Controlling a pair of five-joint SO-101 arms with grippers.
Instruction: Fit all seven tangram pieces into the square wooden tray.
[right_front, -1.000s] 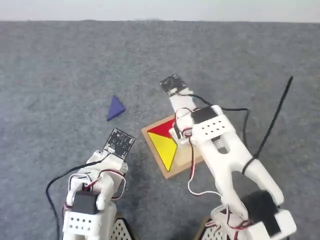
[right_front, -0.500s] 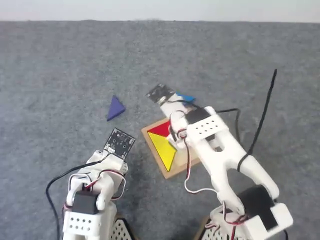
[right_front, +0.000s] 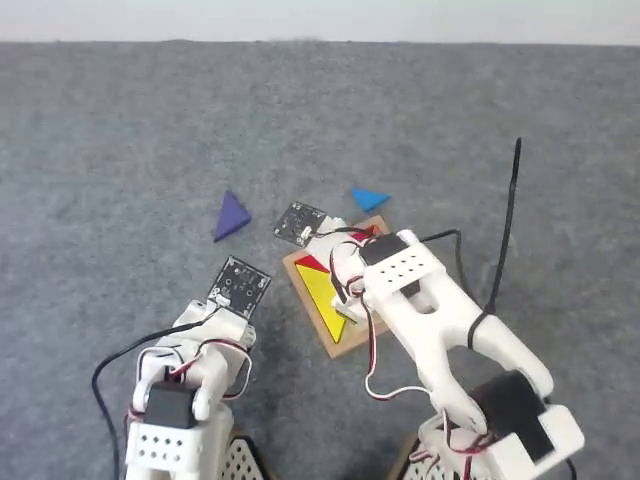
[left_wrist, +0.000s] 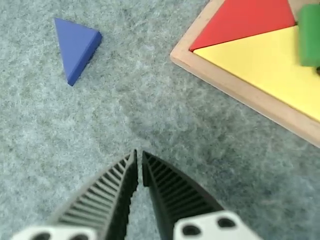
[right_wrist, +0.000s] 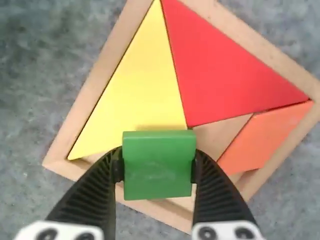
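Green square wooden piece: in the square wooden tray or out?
Out: right gripper clamps the green square piece over the yellow triangle; gap in the wooden tray is bare.

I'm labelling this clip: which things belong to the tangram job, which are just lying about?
Job: square wooden tray; red triangle; yellow triangle; orange piece; green square block; dark blue triangle; light blue triangle.
Not: grey table cover; black cable.

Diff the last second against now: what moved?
The right arm drew back toward its base and swung toward the left arm's side, uncovering the light blue triangle. The right gripper now holds the green piece over the tray. Unchanged: the left gripper, shut; the dark blue triangle; the red piece and yellow piece in the tray.
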